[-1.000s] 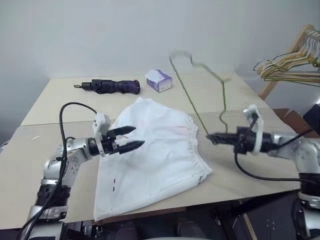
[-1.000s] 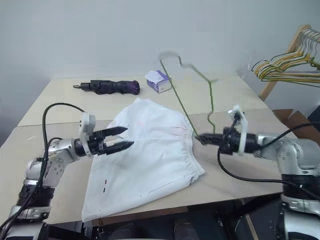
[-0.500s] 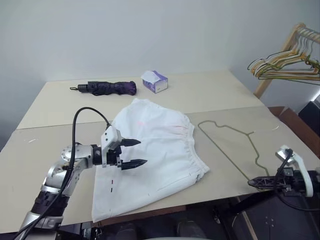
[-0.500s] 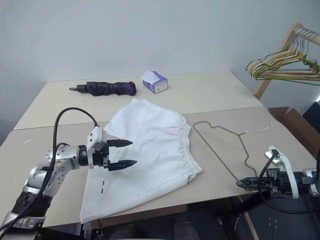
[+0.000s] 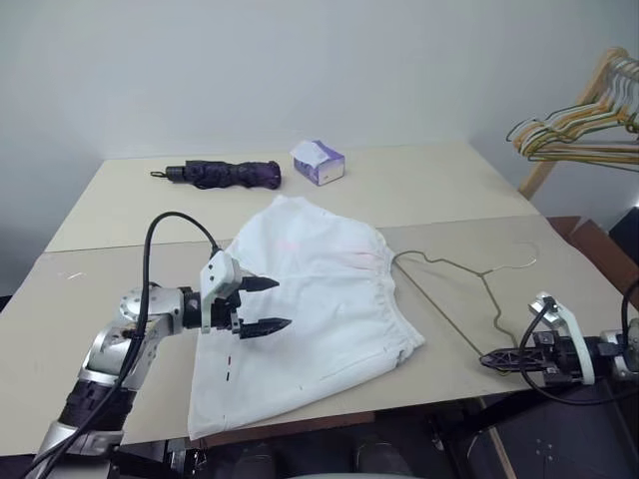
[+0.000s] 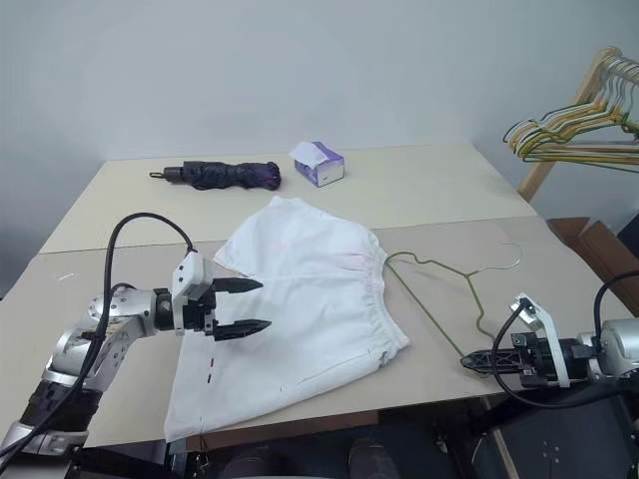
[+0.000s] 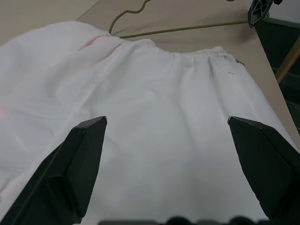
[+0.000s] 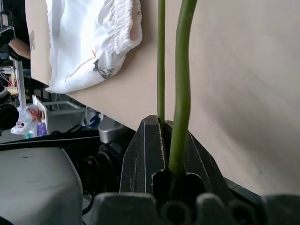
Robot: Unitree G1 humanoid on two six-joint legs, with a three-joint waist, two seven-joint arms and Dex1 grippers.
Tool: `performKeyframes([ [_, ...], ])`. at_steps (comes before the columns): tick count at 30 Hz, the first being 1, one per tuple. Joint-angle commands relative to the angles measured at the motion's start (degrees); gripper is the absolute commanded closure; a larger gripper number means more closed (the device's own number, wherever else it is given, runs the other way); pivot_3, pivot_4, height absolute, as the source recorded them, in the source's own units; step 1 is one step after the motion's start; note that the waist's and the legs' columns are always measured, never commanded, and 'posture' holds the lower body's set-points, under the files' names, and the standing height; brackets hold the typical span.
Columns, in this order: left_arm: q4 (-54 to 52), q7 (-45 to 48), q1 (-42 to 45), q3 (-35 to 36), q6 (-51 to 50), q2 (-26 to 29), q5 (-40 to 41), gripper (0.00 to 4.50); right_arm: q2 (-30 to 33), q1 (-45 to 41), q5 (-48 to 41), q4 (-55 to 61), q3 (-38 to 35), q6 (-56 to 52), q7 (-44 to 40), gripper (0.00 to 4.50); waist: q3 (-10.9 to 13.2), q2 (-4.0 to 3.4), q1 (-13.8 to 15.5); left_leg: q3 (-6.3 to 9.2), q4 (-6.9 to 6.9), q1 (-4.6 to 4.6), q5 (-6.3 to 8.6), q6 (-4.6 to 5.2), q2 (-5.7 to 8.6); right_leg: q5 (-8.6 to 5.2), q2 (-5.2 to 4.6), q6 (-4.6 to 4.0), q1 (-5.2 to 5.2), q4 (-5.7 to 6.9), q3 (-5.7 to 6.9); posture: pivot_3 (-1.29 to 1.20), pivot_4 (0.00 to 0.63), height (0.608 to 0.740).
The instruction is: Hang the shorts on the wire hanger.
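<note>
Lowered from mid-air, the wire hanger now lies on the desk beside the shorts, right end effector clamped on its corner; left end effector hovers spread above the fabric, threading not begun.

No readable text, label or number appears anywhere.

The shorts are white fabric with a gathered elastic waistband along their 3 o'clock edge. A faint pink stain marks the cloth toward 12 o'clock, and tiny dark marks sit near the hem at 7 o'clock. They lie spread flat on the tabletop. The wire hanger is thin, dark grey-green bare wire, lying flat just beside the waistband at 3 o'clock. Its corner at the tabletop's 5 o'clock edge is clamped in the right end effector.
</note>
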State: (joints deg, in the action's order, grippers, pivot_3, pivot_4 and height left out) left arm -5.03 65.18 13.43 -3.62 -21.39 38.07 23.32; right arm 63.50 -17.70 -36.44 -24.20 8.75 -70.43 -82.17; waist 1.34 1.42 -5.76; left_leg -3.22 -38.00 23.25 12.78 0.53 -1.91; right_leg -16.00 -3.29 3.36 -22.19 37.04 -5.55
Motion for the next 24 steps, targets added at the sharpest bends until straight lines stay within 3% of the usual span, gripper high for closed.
performKeyframes([
  [1, -2.4, -0.4, 0.3, 0.4, 0.7, 0.2, 0.0, 0.02, 1.0, -0.2, 0.2, 0.7, -0.5, 1.3, -2.8, 4.5, 0.0, 0.0, 0.1, 0.0, 0.0, 0.0, 0.0, 0.0, 0.0, 0.0, 0.0, 0.0, 0.0, 0.0, 0.0, -0.09, 0.0, 0.74],
  [13, -2.1, -1.3, 0.6, 0.2, 1.3, -0.6, -1.0, 0.02, 1.9, 1.8, -0.8, 6.9, -1.4, 4.9, -8.8, 4.5, 0.0, -0.01, 0.3, 0.01, 0.0, -0.01, 0.0, 0.0, 0.0, 0.0, 0.0, 0.01, 0.02, 0.01, 0.01, -0.07, 0.0, 0.74],
  [16, -2.2, -1.5, 0.5, 0.1, 1.4, -0.7, -1.1, 0.02, 2.5, 1.3, 1.4, 8.6, 1.8, 7.5, -10.2, 4.5, 0.0, -0.01, 0.3, 0.01, 0.0, 0.0, 0.0, 0.0, 0.01, 0.0, -0.01, 0.01, 0.02, 0.01, 0.01, -0.07, 0.0, 0.74],
  [24, -1.2, -1.7, 1.5, -1.7, 2.9, -1.5, -3.3, 0.02, 0.1, -13.0, 6.8, -2.7, 14.6, 11.2, -10.3, 4.5, 0.0, -0.03, 0.3, -0.05, -0.01, -0.06, 0.0, 0.0, 0.0, 0.02, 0.0, -0.02, 0.01, 0.03, -0.01, -0.05, 0.0, 0.74],
])
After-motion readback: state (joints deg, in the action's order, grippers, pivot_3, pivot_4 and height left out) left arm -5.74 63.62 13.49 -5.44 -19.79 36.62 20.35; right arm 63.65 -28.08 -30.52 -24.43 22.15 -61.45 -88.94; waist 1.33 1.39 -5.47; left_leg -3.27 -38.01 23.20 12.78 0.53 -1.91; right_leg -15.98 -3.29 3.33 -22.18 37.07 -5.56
